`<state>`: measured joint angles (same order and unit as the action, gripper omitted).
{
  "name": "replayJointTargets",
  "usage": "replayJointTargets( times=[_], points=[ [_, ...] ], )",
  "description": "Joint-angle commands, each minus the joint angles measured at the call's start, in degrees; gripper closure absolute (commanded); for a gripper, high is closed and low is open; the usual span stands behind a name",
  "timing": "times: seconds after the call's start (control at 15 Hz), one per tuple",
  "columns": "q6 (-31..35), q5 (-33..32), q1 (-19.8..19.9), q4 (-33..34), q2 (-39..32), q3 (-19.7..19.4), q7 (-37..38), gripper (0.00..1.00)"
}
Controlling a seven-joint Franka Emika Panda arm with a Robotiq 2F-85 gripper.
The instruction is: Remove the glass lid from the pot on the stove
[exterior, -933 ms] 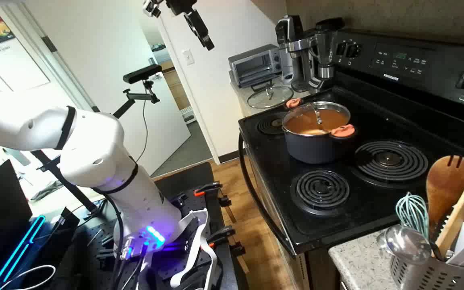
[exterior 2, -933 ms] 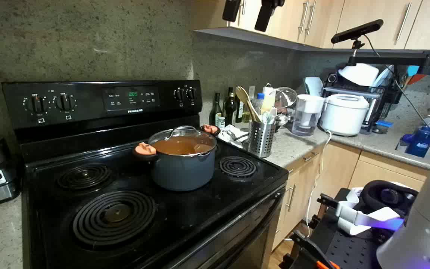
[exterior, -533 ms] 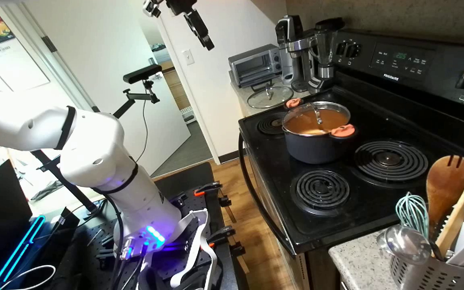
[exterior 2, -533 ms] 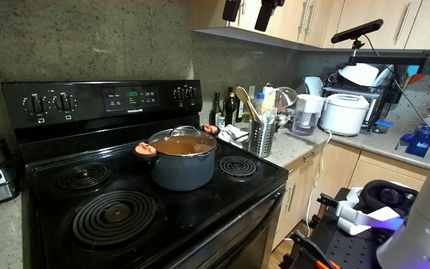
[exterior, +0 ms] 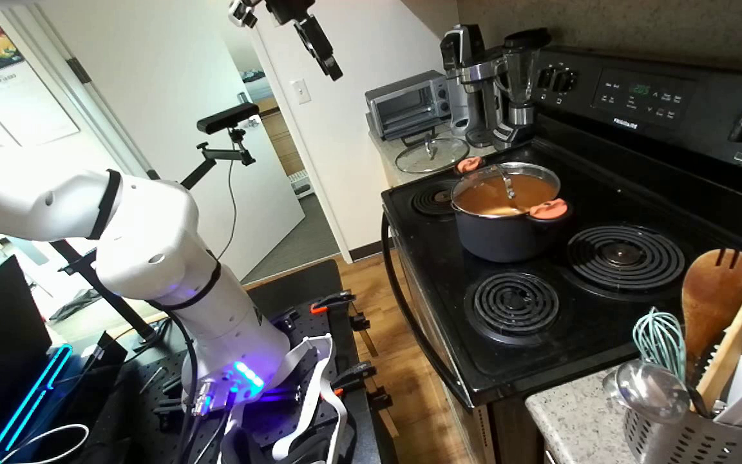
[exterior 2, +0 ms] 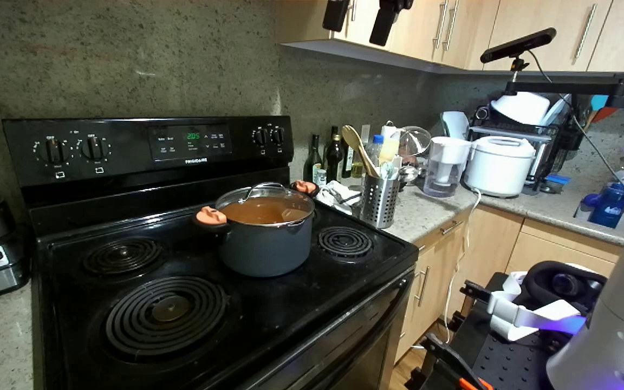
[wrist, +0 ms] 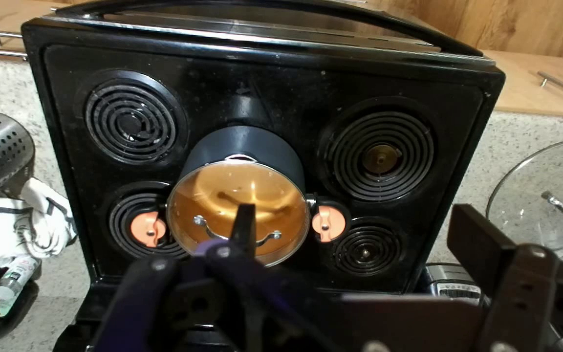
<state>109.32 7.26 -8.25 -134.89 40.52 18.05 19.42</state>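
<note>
Here, a black Frigidaire electric stove (exterior 2: 268,309), speckled counter (wrist: 506,132) to both sides. Dark grey pot (exterior 2: 266,249) upright mid-cooktop, between the coil burners (exterior 2: 166,311), orange-brown inside. Glass lid (exterior 2: 265,206) on the pot's rim; a second glass lid (wrist: 535,190) lies on the counter beside the stove. Gripper (wrist: 352,213) high above, well apart from both lids, fingers (wrist: 245,227) spread wide. Arched metal handle (exterior 2: 264,184) atop the pot's lid.
</note>
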Motion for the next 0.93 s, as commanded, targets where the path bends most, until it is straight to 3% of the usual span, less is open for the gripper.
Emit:
replayJointTargets(
  times=[0.0, 0.87],
  points=[
    [0.4, -0.3, -0.2, 0.1, -0.1, 0.0, 0.5, 0.0],
    [-0.7, -0.3, 2.4, 6.0, -6.9, -1.4, 3.4, 0.0]
  ],
)
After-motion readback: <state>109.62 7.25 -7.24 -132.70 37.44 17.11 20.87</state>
